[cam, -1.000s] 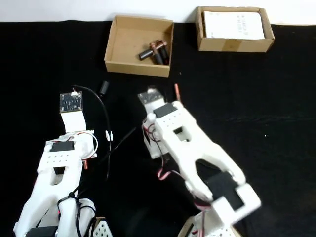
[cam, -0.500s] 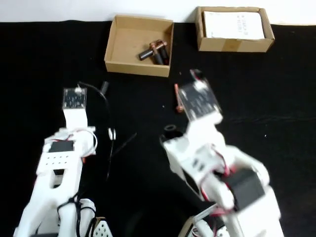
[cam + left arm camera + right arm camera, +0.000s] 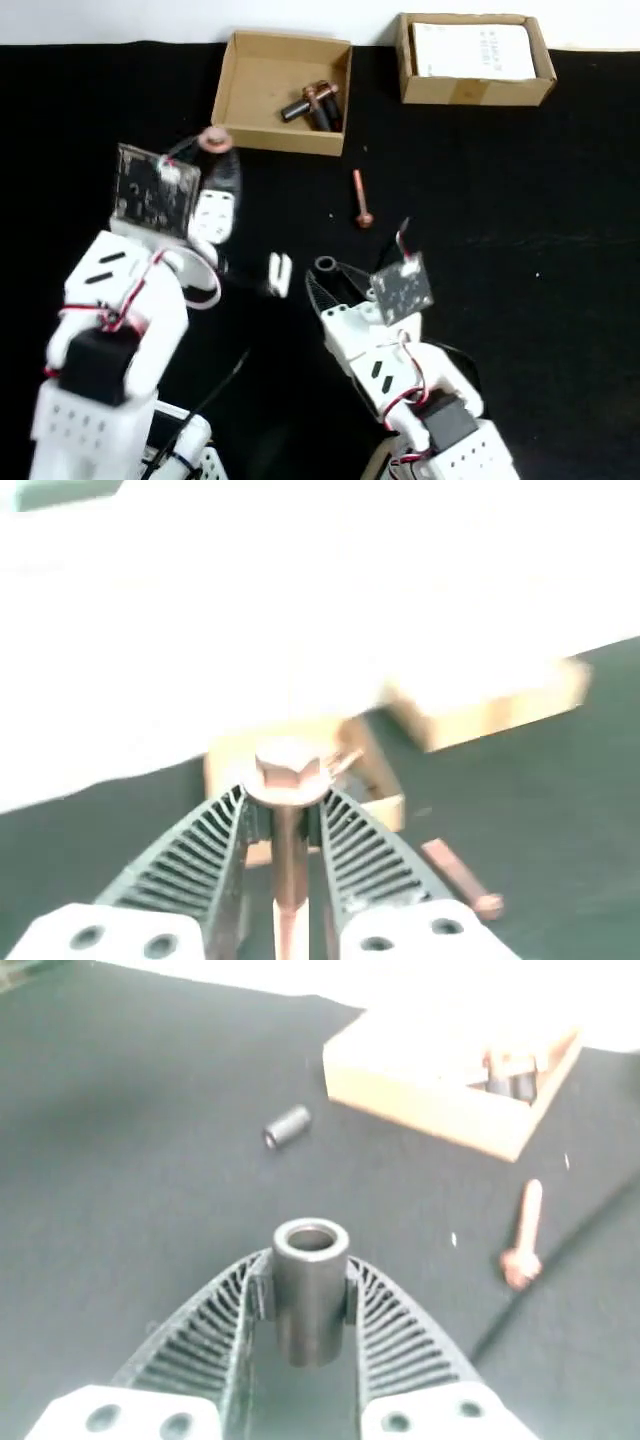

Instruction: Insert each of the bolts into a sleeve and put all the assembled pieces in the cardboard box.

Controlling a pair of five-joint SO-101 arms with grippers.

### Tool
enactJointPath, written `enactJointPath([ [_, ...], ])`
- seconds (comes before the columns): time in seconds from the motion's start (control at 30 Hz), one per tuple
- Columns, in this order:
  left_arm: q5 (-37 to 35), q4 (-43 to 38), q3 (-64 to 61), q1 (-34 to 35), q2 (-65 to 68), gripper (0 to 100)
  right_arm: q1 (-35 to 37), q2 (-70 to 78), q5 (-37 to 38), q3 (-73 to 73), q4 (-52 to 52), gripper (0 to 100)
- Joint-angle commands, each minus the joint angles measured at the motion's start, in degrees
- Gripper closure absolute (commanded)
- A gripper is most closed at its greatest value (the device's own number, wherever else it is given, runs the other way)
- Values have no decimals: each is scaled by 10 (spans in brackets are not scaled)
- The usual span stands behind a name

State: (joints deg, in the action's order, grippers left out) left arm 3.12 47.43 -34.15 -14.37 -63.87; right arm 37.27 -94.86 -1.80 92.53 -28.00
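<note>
Black table, cardboard box, white backdrop

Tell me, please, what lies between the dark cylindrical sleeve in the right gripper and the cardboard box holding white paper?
A loose copper-coloured bolt lies on the black table there, touching neither; the high view shows it.

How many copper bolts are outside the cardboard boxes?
2. The held bolt is clamped between the left arm's fingers; the loose bolt lies on the black table near the box of assembled pieces. Others may hide behind the arms.
</note>
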Motion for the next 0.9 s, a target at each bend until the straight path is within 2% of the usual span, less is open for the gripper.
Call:
enactJointPath([
  [0.0,-78,33,126,-58,-12,991,2,-51,71,92,121,987],
  [0.17,-186,75,206,-70,47,991,2,-88,87,108,175,987],
  [0.27,-214,83,233,-80,76,991,2,-93,74,108,176,987],
  [0.47,-209,82,204,-149,115,991,2,-91,-38,107,131,987],
  [0.67,-206,66,120,-165,133,991,1,-91,-41,107,84,987],
  [0.87,-116,-16,48,-197,147,991,2,-92,-41,107,82,987],
])
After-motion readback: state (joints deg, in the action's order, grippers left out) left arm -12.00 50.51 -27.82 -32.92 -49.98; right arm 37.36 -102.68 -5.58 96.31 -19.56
